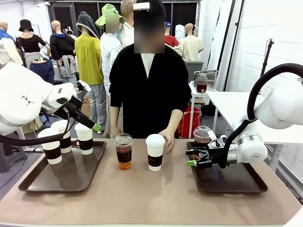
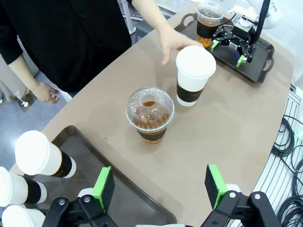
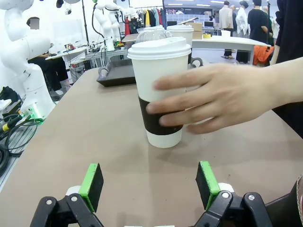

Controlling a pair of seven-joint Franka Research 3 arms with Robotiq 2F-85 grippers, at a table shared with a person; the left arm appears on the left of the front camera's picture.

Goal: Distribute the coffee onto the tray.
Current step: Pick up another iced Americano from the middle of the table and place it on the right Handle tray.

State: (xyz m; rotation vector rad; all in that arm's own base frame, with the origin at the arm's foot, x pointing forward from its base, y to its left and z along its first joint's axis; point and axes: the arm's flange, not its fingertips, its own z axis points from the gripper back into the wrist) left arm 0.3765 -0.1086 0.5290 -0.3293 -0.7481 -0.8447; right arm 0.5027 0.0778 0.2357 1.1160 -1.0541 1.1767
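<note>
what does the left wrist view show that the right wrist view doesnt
Left wrist view: the open left gripper, three white cups together on the tray by it, the person's other hand. Right wrist view: the person's fingers lying across the brown sleeve of the middle cup. Both: the middle cup, the hand at it, the open right gripper.

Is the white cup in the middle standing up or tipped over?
Standing up. The white cup sits on its base on the table, lid on top, with a person's hand at its side.
</note>
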